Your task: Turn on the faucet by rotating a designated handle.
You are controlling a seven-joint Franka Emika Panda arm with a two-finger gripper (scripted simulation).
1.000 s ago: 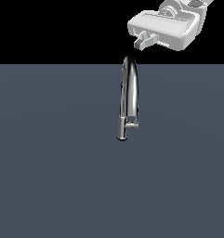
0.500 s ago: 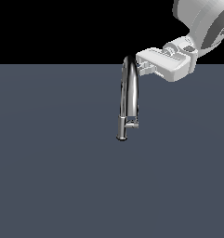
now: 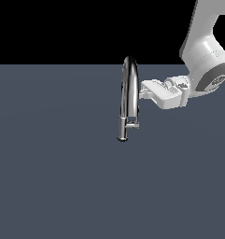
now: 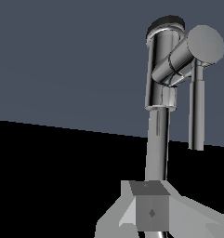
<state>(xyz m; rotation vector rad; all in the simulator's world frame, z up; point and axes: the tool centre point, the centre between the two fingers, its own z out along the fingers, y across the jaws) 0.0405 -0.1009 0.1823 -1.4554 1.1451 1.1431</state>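
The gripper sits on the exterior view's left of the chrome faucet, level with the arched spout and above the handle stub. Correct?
Not quite. In the exterior view the gripper is on that view's right of the faucet, not its left. The rest holds: it is level with the arched spout and above the handle.

This is a bare simulated test scene, not a real kitchen or workshop. A flat, featureless slate-grey tabletop point(image 3: 62, 177) fills the ground, untextured and evenly lit, and behind it the background is plain black with a sharp straight horizon. The only fixture is a chrome gooseneck faucet point(image 3: 129, 98) standing alone at the middle of the tabletop. To the exterior view's right of the faucet a smooth white robot arm point(image 3: 205, 56) reaches in; its surfaces look rendered, as do the faucet's clean mirror reflections in the wrist view.
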